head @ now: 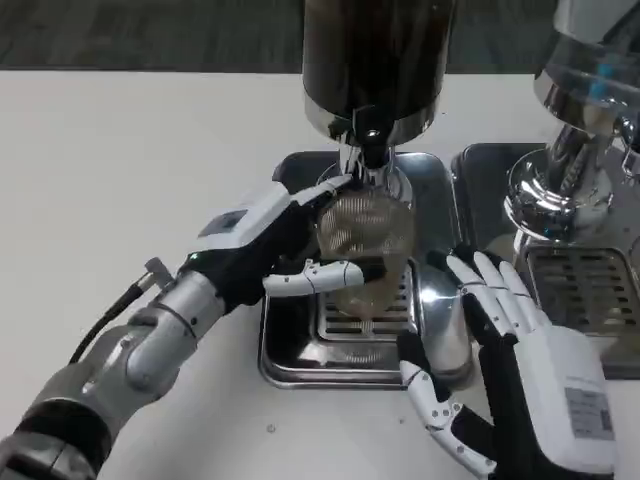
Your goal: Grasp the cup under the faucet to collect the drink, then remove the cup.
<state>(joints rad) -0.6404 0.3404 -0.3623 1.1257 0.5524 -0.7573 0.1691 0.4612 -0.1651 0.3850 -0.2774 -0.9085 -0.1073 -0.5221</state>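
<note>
A clear ribbed cup stands on the steel drip tray, directly under the faucet of the dark dispenser. My left hand wraps around the cup from the left, with one finger across its front and another near its rim. The cup's contents are hard to make out through the ribbed wall. My right hand lies at the tray's right edge with fingers spread, holding nothing and apart from the cup.
A second dispenser with its own drip tray stands at the right. White table stretches to the left, and a black cable runs along my left forearm.
</note>
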